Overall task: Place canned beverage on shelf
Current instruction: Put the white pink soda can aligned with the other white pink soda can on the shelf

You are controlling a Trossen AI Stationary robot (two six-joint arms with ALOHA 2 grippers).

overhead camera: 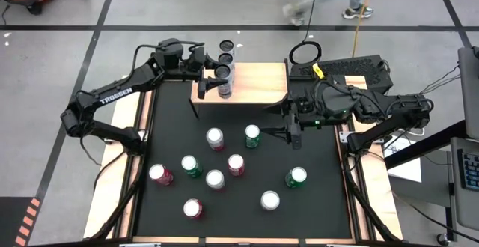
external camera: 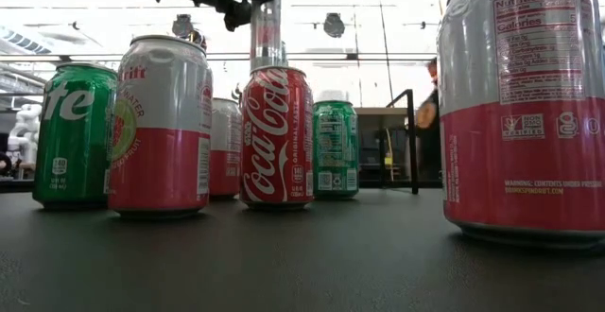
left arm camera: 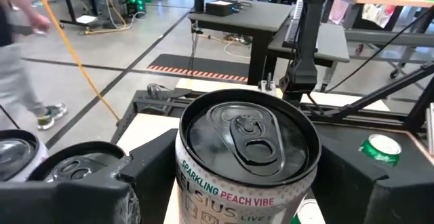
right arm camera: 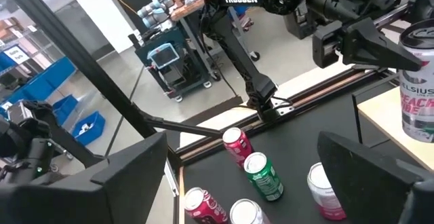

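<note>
Near edge of table [overhead camera: 329,194]: loose cans [overhead camera: 215,179] standing on black mat, untouched.

Middle: right gripper [overhead camera: 293,130] hovers over mat, jaws wide, empty.

Far: shelf [overhead camera: 258,82] with tall cans in row. Left gripper [overhead camera: 212,70] around peach can [left arm camera: 247,159] on shelf, jaws closed, touching its sides.

Risk: finger catches can on way out, can tips into neighbour cans [overhead camera: 225,52] close beside it, or off shelf edge.
</note>
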